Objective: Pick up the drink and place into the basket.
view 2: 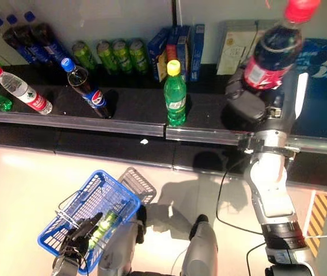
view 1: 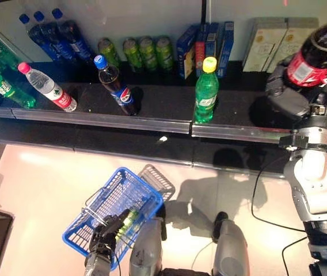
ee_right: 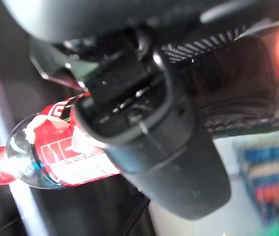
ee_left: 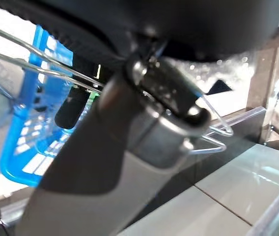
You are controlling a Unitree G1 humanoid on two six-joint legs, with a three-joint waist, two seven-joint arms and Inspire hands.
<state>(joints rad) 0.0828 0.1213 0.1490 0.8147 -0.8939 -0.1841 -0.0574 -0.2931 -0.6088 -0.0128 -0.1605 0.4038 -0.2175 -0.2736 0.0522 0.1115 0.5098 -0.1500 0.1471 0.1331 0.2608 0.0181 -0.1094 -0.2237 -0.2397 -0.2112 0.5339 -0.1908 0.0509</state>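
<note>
Landmark: black shelf, running across the upper part of the head views.

Right robot hand: raised at the shelf's right end on an arm reaching up from the lower right, forearm near upright. Fingers curled round the dark cola bottle, which has a red label and red cap, tilts to the right and is lifted clear of the shelf surface. The right wrist view shows the thumb across the red label.

Left robot hand: low, well below the shelf, over the floor. Fingers closed on the wire handle of the blue basket, which hangs tilted from the grip (a green-labelled bottle already lies inside).

On the shelf, left to right:
- green bottles at the far left end
- clear water bottle, pink cap, leaning
- dark cola bottle with blue cap, leaning
- green soda bottle, yellow cap, upright near the shelf's front edge

At the shelf's back:
- blue-capped bottles
- green cans in a row
- blue cartons
- pale boxes
</note>
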